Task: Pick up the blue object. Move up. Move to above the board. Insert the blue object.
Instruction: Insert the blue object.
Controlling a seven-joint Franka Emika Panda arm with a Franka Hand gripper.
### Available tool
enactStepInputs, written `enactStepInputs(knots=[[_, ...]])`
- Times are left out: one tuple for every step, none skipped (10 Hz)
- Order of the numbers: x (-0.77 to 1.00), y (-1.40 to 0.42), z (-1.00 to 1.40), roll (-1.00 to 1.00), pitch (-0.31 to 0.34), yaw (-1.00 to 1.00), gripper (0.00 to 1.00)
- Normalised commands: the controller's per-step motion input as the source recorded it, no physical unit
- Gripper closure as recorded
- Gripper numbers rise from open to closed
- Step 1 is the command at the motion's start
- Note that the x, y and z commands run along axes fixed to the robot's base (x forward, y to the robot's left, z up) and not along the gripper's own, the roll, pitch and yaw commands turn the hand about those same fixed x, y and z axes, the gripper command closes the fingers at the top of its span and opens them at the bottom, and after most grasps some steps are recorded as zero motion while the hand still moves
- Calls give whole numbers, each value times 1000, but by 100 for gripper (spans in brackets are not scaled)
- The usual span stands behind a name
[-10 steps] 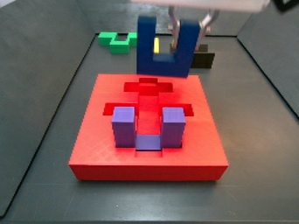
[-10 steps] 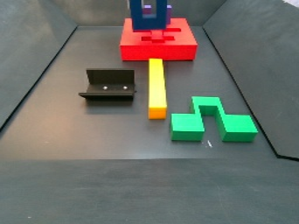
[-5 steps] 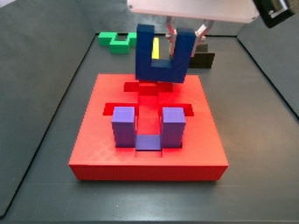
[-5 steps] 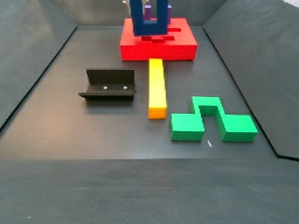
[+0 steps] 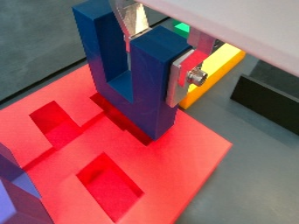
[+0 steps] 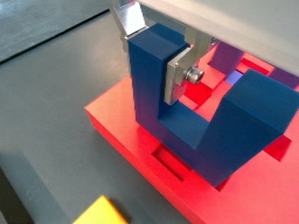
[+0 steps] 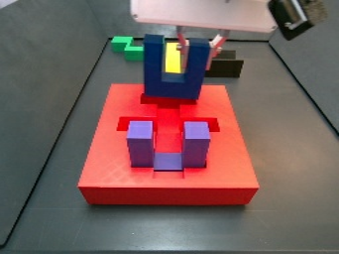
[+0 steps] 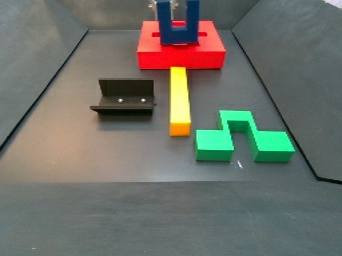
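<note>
The dark blue U-shaped object stands prongs up at the far end of the red board. Its base sits down at a recessed slot there. My gripper is right above it, shut on one prong. In both wrist views the silver fingers clamp that prong of the blue object over the board. In a side view the blue object stands on the board at the back.
A purple U-shaped block stands in the board's near slot. A yellow bar, a green block and the dark fixture lie on the grey floor behind the board. Dark walls ring the floor.
My gripper has moved down with the blue object, from above the board's far end to the slot there.
</note>
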Motion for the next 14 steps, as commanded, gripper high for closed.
enactStepInputs(knots=[[-406, -46, 0, -167, -434, 0, 100], [-340, -57, 0, -189, -459, 0, 100], [-237, -26, 0, -133, -369, 29, 100], [-3, -29, 0, -43, -254, 40, 100], [257, -77, 0, 31, -26, 63, 100], [469, -17, 0, 66, 29, 94, 100], [443, 0, 0, 96, 83, 86, 100], [309, 0, 0, 159, 151, 77, 100], [134, 0, 0, 297, 227, 51, 100], [0, 0, 0, 353, 244, 9, 100], [-34, -83, 0, 233, 161, 0, 100], [-43, -89, 0, 134, 73, 0, 100], [0, -100, 0, 56, 0, 34, 100], [0, -71, -51, 54, 0, 80, 100]])
